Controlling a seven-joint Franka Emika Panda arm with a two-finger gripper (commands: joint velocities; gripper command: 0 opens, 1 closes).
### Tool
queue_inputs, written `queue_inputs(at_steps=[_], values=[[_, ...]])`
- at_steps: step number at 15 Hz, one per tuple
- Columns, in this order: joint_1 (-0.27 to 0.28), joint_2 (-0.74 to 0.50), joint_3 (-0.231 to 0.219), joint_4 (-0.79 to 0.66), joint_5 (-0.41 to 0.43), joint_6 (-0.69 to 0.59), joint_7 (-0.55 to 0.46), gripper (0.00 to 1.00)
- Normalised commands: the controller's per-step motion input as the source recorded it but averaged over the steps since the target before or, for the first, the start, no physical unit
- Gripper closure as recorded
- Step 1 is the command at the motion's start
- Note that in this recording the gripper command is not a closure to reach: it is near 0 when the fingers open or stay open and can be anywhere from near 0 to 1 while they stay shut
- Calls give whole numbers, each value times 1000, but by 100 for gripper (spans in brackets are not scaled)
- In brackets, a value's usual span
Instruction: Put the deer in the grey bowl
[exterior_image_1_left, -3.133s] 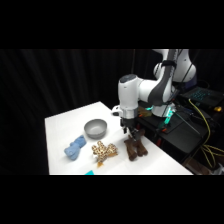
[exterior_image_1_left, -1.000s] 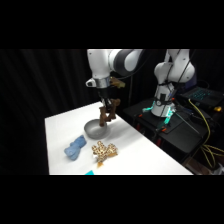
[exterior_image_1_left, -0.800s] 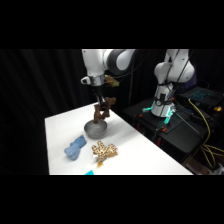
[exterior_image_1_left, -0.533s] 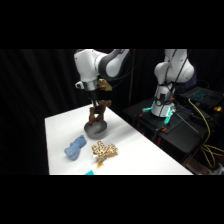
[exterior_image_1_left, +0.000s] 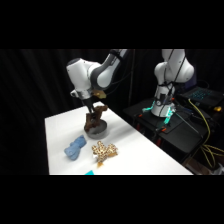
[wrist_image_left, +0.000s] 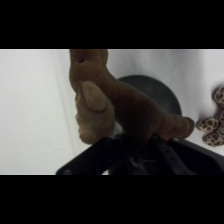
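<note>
- Brown plush is what you are looking at first: the deer (exterior_image_1_left: 95, 117) is hanging from the pincer (exterior_image_1_left: 92, 108), gripped by the part nearest the black linkage, with its body slanting across the fingertips.
- In the wrist view the deer (wrist_image_left: 107, 102) is filling the space just ahead of the pincer, and its limbs are spreading out to either side; the fingertips themselves are hidden behind the plush, so you are reading the grip from the way the toy is hanging clear of the table.
- Directly beneath the pincer the grey bowl (exterior_image_1_left: 96, 131) is sitting on the white table (exterior_image_1_left: 140, 155); the deer's lower end is looking level with the rim or just touching it, and you cannot tell which.
- From the wrist camera the grey bowl (wrist_image_left: 162, 95) is showing as a dark round shape behind the deer, so the toy is lining up over it.
- Judging progress: picking up and carrying are looking done; lowering, letting go and pulling clear are what you are still owing, and the deer is about as wide as the bowl, so centring is mattering.
- Further out from the pincer, on the near side of the bowl, a blue plush (exterior_image_1_left: 75, 147) and a tan spotted plush (exterior_image_1_left: 104, 150) are lying side by side, apart from each other.
- Counting: one deer, one bowl, one blue plush, one tan spotted plush, two arms.
</note>
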Motion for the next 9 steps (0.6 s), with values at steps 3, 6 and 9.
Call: queue_inputs(at_steps=[3,6,9], values=[[-44,-203,-4,70,40,-236,-173,0],[-43,-149,3,68,46,-198,-188,0],[-52,-101,10,96,67,-177,-219,0]])
